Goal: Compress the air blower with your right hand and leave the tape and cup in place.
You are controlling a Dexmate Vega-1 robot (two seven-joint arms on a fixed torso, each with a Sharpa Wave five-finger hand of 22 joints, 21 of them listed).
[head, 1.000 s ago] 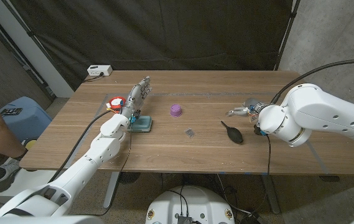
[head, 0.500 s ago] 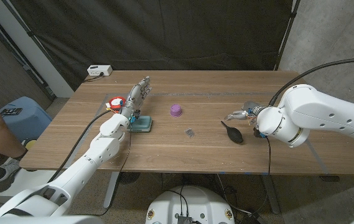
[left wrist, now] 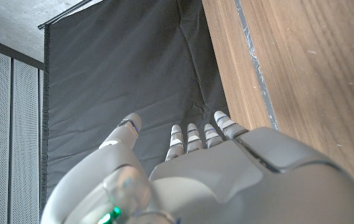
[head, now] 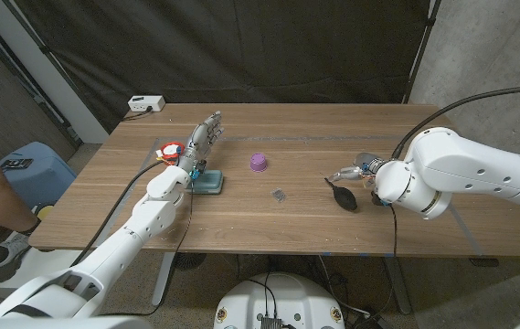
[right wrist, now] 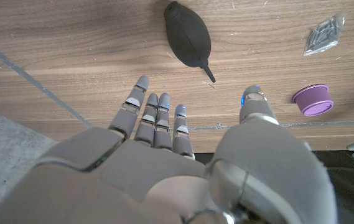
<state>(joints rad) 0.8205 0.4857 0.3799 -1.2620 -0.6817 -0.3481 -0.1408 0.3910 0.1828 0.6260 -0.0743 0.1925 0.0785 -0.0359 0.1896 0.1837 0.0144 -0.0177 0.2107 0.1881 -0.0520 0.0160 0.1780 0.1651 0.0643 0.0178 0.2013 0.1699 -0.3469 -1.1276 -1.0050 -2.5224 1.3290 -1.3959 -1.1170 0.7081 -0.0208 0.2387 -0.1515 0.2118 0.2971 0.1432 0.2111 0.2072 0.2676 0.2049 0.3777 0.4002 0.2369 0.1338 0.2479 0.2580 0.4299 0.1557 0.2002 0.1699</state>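
The right hand (head: 355, 170) has edged closer to the black air blower (head: 341, 195), fingers spread and empty, not yet touching. The blower lies uncompressed toward the desk's (head: 269, 224) right edge.

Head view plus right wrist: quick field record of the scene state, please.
air blower: black, lying on the table, untouched
right hand: open, beside the blower, fingers apart
left hand: open, holding nothing
cup: purple, mid-table
tape: by the left hand
small packet: between cup and blower
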